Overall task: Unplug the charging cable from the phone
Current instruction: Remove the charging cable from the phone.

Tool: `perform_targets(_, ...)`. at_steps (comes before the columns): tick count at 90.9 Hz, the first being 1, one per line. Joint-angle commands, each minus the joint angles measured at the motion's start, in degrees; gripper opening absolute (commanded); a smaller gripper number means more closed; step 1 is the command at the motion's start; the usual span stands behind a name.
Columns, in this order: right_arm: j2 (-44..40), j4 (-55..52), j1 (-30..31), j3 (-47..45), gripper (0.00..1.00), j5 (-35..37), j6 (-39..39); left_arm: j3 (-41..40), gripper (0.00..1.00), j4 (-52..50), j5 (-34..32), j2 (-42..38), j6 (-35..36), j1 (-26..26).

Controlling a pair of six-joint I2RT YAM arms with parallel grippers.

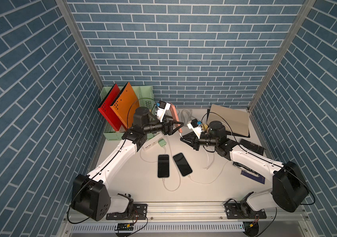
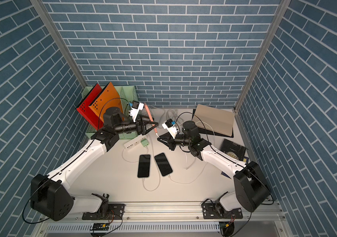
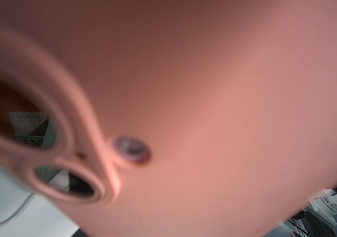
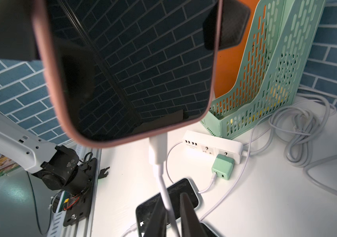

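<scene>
The phone (image 4: pixel 132 71), in a pink case, is held clear of the table, above its far middle, by the left fingers (image 4: pixel 230 24), which are pressed against its two long edges. The charging cable (image 4: pixel 158 151) is plugged into the phone's lower end. Just below the plug it is closely flanked by the right fingers (image 4: pixel 188 215); whether it is actually pinched cannot be told.

Beneath, a white table (image 1: pixel 132 190) is seen. On it two dark phones (image 1: pixel 163 165) are laid side by side, each with a white lead, near a white power strip (image 4: pixel 212 148) carrying a green charger (image 4: pixel 223 166). Green file holders (image 4: pixel 266 82) with a red folder (image 1: pixel 110 110) and an orange folder (image 1: pixel 125 104) are stood in the far corner.

The table is enclosed on three sides by walls (image 1: pixel 184 51) printed with blue brick and edged in front by an aluminium rail (image 1: pixel 184 207).

"SIXPENCE" is read on a black book (image 2: pixel 232 153), and "W.S.Maugham" on a blue spine (image 1: pixel 244 166). Letters beginning "YA" are made out within the case's camera opening (image 3: pixel 28 118).
</scene>
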Motion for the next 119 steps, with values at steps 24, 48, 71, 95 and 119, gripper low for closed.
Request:
perform_targets(24, 0.37, 0.67, 0.32, -1.15, 0.0, -1.2, -0.79, 1.7, 0.0, 2.09, -0.37, 0.19, 0.65, 0.38)
perform_targets(48, -1.58, 0.4, 0.62, -3.74, 0.0, -1.12, -1.18, 1.63, 0.0, 2.14, -0.92, -0.03, 0.74, 0.71)
perform_targets(71, -1.54, -1.18, 0.84, -6.21, 0.0, 2.36, -0.9, 1.77, 0.0, 1.96, -1.15, -0.6, 0.66, 1.35)
perform_targets(95, 5.05, -8.65, -0.64, -2.95, 0.0, 15.44, 2.32, 1.5, 0.0, 1.62, -1.25, -0.61, 0.67, 1.35)
perform_targets(119, 13.52, -19.97, -3.08, 2.28, 0.0, 27.94, 6.27, 0.96, 0.0, 1.2, -1.99, -0.52, 0.76, 1.35)
